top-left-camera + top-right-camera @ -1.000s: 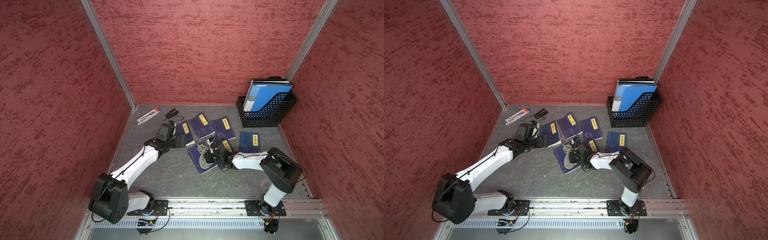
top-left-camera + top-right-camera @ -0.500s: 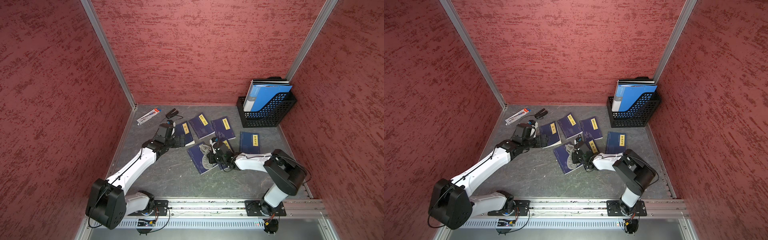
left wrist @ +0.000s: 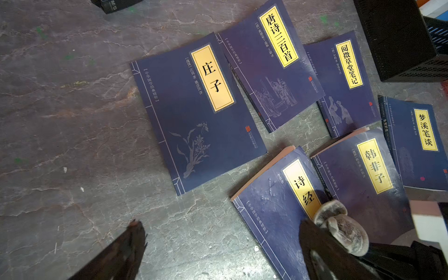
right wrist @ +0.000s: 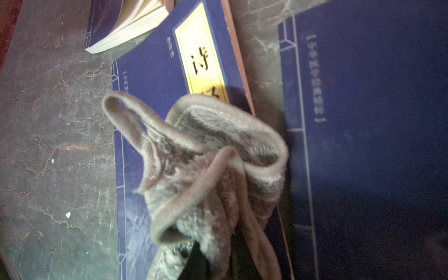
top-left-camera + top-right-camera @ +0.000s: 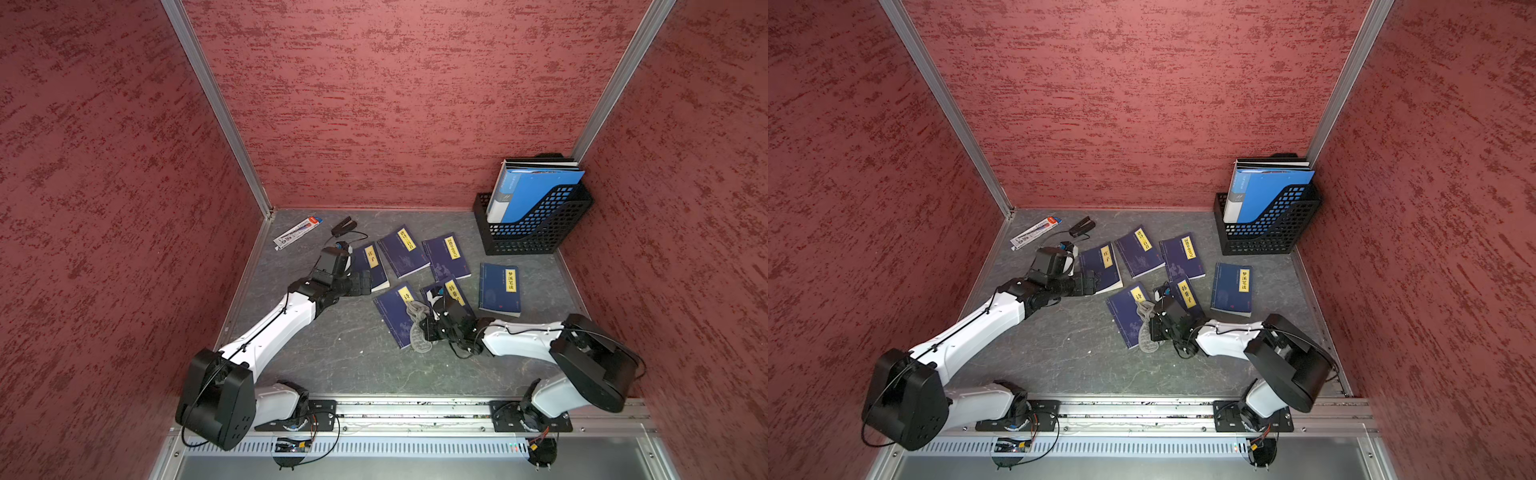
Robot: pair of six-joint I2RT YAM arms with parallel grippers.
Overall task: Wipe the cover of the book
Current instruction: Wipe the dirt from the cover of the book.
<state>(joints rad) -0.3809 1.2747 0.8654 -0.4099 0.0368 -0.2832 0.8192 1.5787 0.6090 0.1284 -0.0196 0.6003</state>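
**Wiping under way, cover only partly covered**

The book to be cleaned lies flat and face up near the middle of the desk. It is the dark blue one with a yellow title strip, just beside a second blue book on its right. Four more blue books lie further back, two of them close to the black file rack in the far corner.

The right jaws are clamped together on a bunched grey cloth. The right wrist view shows the cloth folded up in loose loops, resting on the cover below the title strip. In both top views part of it hangs past the book's near edge onto the desk.

The left jaws stand wide apart and hold nothing, well above the desk next to the book's far corner. One finger shows above the cover; it is not pressing down.

By my reading the task is in its middle. The cloth is on the cover and working the right side. In the left wrist view faint streaks show on the upper cover. The spine side and the near left corner look untouched, so strokes across those parts probably remain.
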